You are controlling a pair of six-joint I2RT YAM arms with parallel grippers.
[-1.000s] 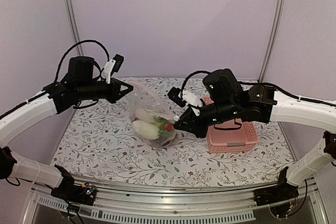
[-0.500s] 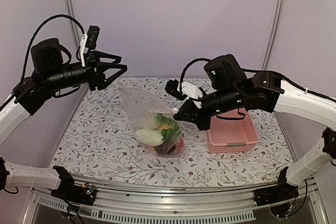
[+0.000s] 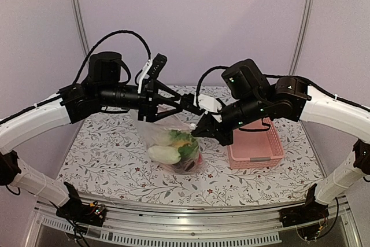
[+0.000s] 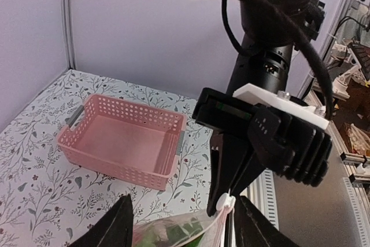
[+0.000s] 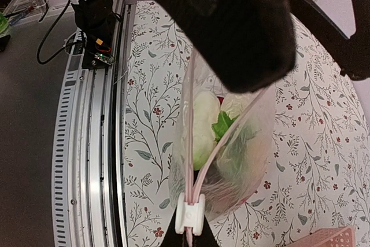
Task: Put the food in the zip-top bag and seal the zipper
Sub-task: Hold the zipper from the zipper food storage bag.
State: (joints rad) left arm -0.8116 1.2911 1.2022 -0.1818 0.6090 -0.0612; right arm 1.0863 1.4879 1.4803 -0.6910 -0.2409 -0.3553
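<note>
though in right fingers (image 5: 188, 236) (by zipper (image 5: 189, 169)), zip-top bag (image 3: 172, 146)

no readable text, labels, or numbers

Left gripper (image 4: 186, 224) partly open; right gripper (image 4: 226, 198) pinches zipper (image 4: 220, 222) (white slider) at zip-top bag (image 4: 165, 234) mouth; pink basket (image 4: 124, 169) behind.

Softly, evenly lit from above, faintly lilac, with weak shadows on the counter (image 3: 104, 166). Slight sheen on the zip-top bag (image 3: 173, 146). Blurred and dark at close range along the top of the right wrist view
</note>
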